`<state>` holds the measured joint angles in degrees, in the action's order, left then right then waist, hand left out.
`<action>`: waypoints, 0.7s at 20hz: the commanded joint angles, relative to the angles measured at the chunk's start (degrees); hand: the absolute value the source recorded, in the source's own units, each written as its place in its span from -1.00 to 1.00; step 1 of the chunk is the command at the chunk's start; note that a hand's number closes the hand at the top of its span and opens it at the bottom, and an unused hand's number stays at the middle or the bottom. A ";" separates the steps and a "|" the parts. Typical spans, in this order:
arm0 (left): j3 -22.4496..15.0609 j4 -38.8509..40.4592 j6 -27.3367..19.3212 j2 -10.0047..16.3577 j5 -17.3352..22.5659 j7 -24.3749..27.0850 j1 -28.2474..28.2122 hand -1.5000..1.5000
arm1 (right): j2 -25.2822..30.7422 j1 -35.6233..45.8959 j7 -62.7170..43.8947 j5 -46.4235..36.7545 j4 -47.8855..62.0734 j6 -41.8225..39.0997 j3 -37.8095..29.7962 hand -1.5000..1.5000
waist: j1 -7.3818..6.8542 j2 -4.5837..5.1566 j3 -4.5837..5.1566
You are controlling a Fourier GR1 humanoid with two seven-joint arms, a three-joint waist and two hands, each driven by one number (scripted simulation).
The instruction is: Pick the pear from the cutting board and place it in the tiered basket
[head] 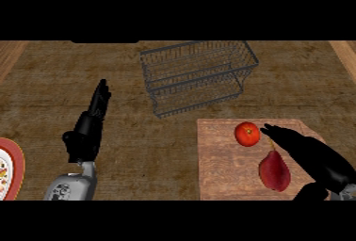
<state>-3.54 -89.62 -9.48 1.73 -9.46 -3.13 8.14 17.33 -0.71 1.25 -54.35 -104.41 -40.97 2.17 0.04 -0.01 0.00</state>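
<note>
A dark red pear (274, 170) lies on the wooden cutting board (222, 164) at the lower right, its stem pointing away from me. A round red tomato (246, 133) sits on the board just beyond it. My right hand (306, 148) stretches over the board's right side, fingers straight, fingertips close to the tomato and above the pear's stem; it holds nothing. The grey wire tiered basket (198, 77) stands at the back centre, apart from the board. My left hand (90, 124) rests at the left with fingers straight, pointing away.
A plate (8, 169) with a red rim shows at the lower left edge. Light wooden strips run along the counter's far left and far right edges. Brown counter surface lies between the basket and the board.
</note>
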 commanded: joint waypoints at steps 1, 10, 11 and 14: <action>-0.76 -1.81 0.93 -0.05 -0.19 0.26 -2.09 0.00 | -1.04 2.01 1.97 -0.17 5.29 2.08 -0.31 -1.00 | -0.12 -0.01 0.00; -4.29 -0.09 -4.23 -1.66 -1.15 -0.42 0.26 0.00 | -3.89 3.47 4.49 -4.91 9.60 14.23 1.79 1.00 | -0.17 0.02 -0.02; -0.83 -1.19 -0.41 -0.21 -0.70 -2.54 1.86 0.00 | -2.42 0.03 6.22 -7.04 7.79 17.08 2.74 1.00 | -0.07 -0.01 -0.02; -0.39 -3.91 -0.43 0.33 -0.52 -5.14 1.33 0.00 | -3.06 -1.68 7.84 -10.73 8.29 23.70 5.07 1.00 | -0.13 -0.05 -0.03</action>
<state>-4.27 -89.87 -10.07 1.34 -9.81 -3.49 8.35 14.61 -1.00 6.53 -61.20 -98.58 -23.97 4.56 0.12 -0.35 0.32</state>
